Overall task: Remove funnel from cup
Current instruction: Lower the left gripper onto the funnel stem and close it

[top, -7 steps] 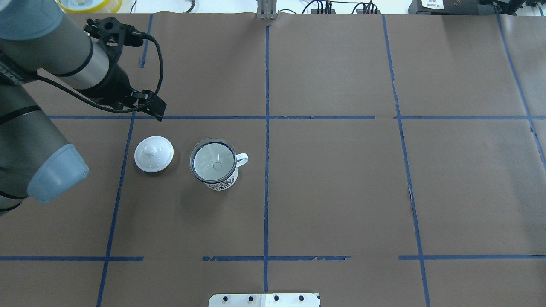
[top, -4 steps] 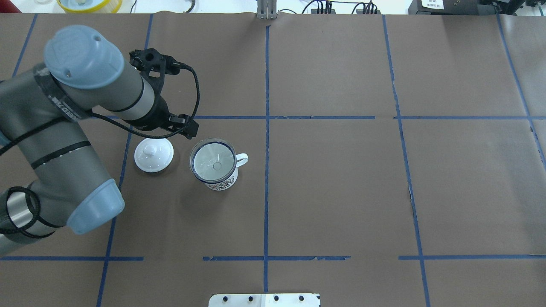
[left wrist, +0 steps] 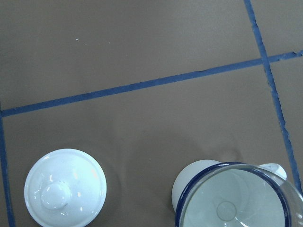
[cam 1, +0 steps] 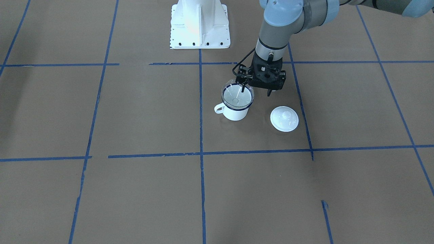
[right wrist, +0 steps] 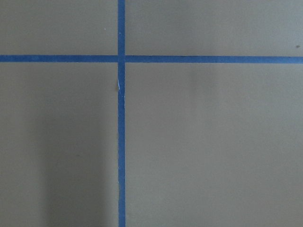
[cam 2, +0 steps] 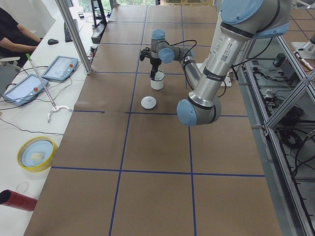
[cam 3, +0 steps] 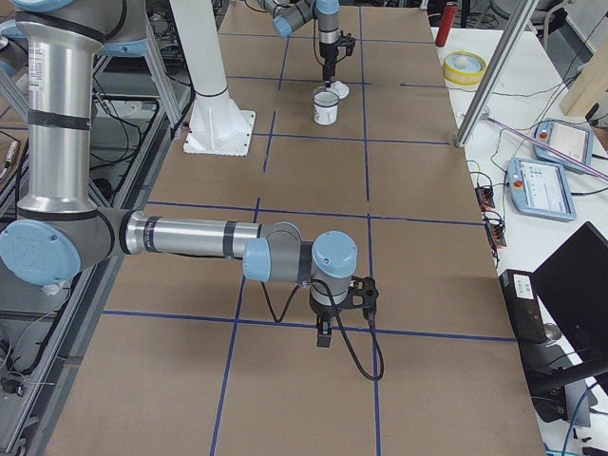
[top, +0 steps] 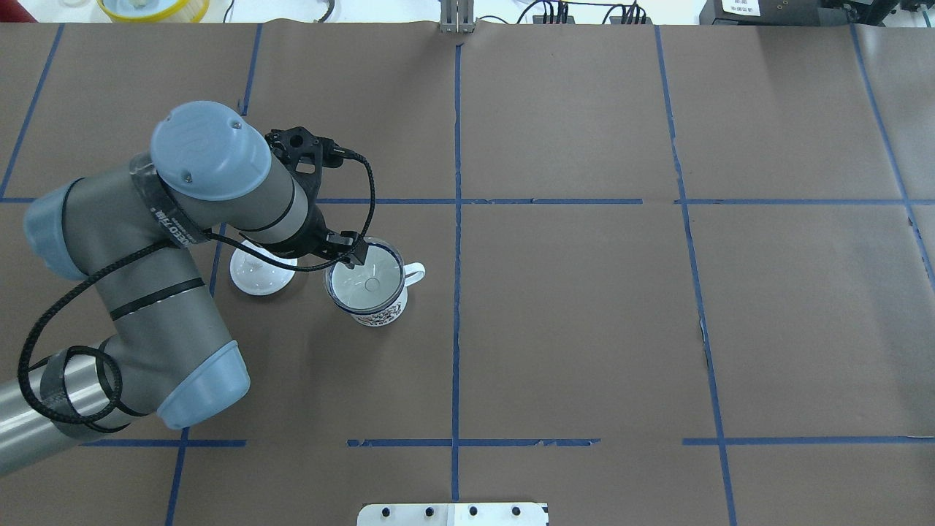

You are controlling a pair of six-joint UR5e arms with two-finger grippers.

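The white cup (cam 1: pixel 234 114) with a blue rim stands upright on the brown paper, left of the table's middle in the overhead view (top: pixel 380 315). The clear funnel (cam 1: pixel 234 96) sits in its mouth and also shows in the overhead view (top: pixel 369 281) and the left wrist view (left wrist: pixel 236 205). My left gripper (cam 1: pixel 256 90) is open just above the cup's rim on the lid's side. One finger (cam 1: pixel 243 88) is over the funnel, the other outside the cup. My right gripper (cam 3: pixel 323 332) hangs far off over bare paper; I cannot tell if it is open or shut.
A white domed lid (cam 1: pixel 284 118) with a knob lies beside the cup, partly under my left wrist in the overhead view (top: pixel 252 281). The robot's white base (cam 1: pixel 199 23) stands behind. A yellow bowl (cam 2: pixel 37 152) and tablets lie on the operators' side table.
My left arm has swung from the back left of the table toward the cup, and its gripper has come down over the cup's rim. Cup, funnel and lid have not moved.
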